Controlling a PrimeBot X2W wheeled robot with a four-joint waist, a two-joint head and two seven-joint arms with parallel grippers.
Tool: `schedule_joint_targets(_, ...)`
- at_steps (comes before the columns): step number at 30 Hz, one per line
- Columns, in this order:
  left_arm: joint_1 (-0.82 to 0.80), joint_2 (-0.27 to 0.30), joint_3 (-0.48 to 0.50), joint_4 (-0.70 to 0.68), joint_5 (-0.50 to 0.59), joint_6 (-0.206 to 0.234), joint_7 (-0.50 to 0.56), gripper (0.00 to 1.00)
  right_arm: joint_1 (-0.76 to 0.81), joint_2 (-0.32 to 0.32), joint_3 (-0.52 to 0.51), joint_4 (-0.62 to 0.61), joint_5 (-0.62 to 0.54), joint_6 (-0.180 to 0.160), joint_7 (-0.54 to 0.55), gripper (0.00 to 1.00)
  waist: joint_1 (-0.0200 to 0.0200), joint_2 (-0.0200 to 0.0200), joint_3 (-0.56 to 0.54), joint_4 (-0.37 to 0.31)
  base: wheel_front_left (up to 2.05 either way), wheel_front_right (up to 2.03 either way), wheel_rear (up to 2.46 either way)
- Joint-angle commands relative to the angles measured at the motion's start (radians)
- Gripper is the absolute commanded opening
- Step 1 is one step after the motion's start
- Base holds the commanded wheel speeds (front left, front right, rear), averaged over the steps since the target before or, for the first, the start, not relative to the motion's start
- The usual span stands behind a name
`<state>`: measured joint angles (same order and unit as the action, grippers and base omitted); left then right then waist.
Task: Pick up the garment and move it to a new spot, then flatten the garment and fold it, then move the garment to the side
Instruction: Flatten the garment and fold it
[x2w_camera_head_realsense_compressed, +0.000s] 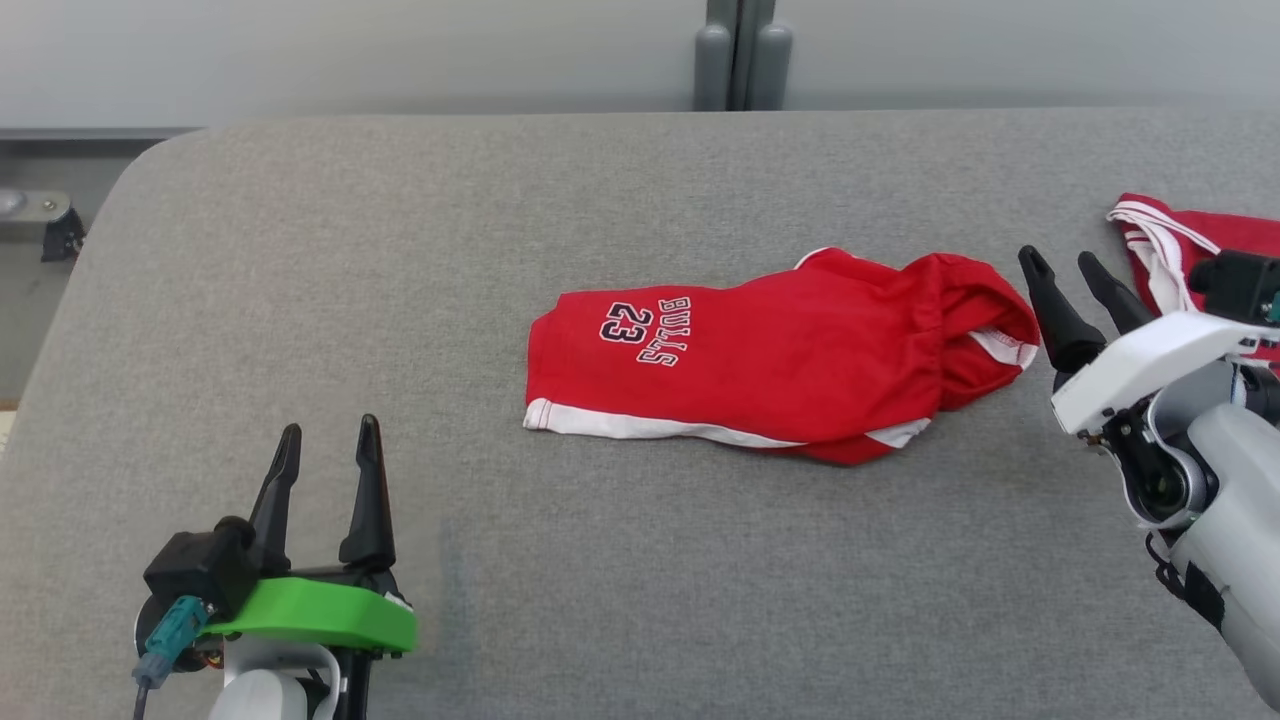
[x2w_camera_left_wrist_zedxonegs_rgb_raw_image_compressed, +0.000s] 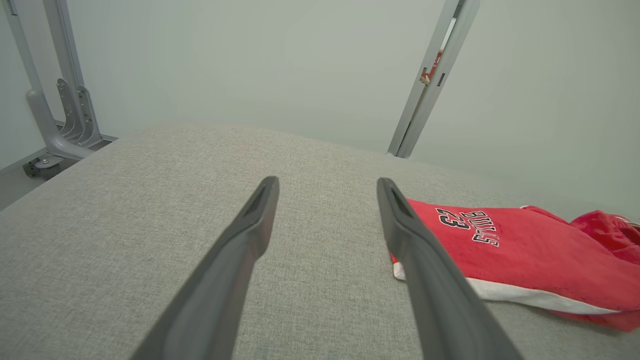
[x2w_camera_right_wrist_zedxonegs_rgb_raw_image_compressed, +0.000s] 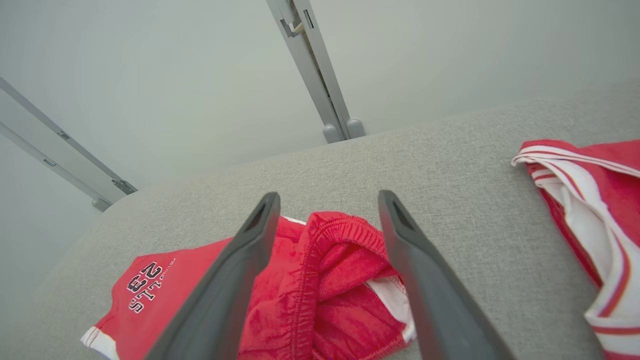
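The garment (x2w_camera_head_realsense_compressed: 760, 365) is a pair of red shorts with white trim and "BULLS 23" lettering, lying crumpled on the middle of the grey table (x2w_camera_head_realsense_compressed: 400, 250). Its elastic waistband end is bunched up at the right. My right gripper (x2w_camera_head_realsense_compressed: 1065, 265) stands open just to the right of that waistband, apart from the cloth. In the right wrist view the garment (x2w_camera_right_wrist_zedxonegs_rgb_raw_image_compressed: 320, 285) lies below and between my open fingers (x2w_camera_right_wrist_zedxonegs_rgb_raw_image_compressed: 235, 280). My left gripper (x2w_camera_head_realsense_compressed: 325, 450) is open at the lower left, well clear of the cloth. The left wrist view has the garment (x2w_camera_left_wrist_zedxonegs_rgb_raw_image_compressed: 515, 250) to the right of my fingers (x2w_camera_left_wrist_zedxonegs_rgb_raw_image_compressed: 425, 270).
A second red garment with white stripes (x2w_camera_head_realsense_compressed: 1170, 245) lies at the table's right edge, partly behind my right wrist, also seen as striped cloth (x2w_camera_right_wrist_zedxonegs_rgb_raw_image_compressed: 590, 210) in the right wrist view. A grey post (x2w_camera_head_realsense_compressed: 740, 55) stands behind the table. The table's rounded far-left corner (x2w_camera_head_realsense_compressed: 150, 160) drops to the floor.
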<state>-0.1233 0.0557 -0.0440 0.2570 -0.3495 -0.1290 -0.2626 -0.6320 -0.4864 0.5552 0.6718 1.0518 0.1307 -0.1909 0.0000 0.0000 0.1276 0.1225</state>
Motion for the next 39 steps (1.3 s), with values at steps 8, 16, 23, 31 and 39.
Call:
schedule_joint_targets(8,0.042,0.005,0.002,-0.012,0.015,-0.003,-0.003,1.0,0.217,-0.006,-0.096,-0.14,-0.056,0.0,-0.073,1.0,0.0,0.0,-0.067,-0.077,0.0,0.0,0.0)
schedule_joint_targets(16,0.046,0.011,-0.006,-0.012,0.017,-0.003,-0.003,1.0,0.358,0.07,-0.119,-0.186,-0.186,0.0,-0.073,1.0,0.0,0.0,-0.08,-0.074,0.0,0.0,0.0)
schedule_joint_targets(23,0.021,0.015,-0.022,-0.016,0.012,-0.003,-0.002,1.0,0.283,0.124,-0.035,-0.103,-0.189,0.0,0.025,1.0,0.0,0.0,-0.054,-0.047,0.0,0.0,0.0)
schedule_joint_targets(31,-0.005,0.012,-0.022,-0.014,0.006,-0.003,-0.002,1.0,0.168,0.181,0.004,0.057,-0.132,0.0,0.106,1.0,0.0,0.0,-0.005,0.017,0.0,0.0,0.0)
schedule_joint_targets(39,-0.016,0.008,-0.023,-0.009,0.003,-0.003,-0.003,1.0,0.108,0.191,0.037,0.16,-0.107,0.0,0.116,0.62,0.0,0.0,0.014,0.048,0.0,0.0,0.0)
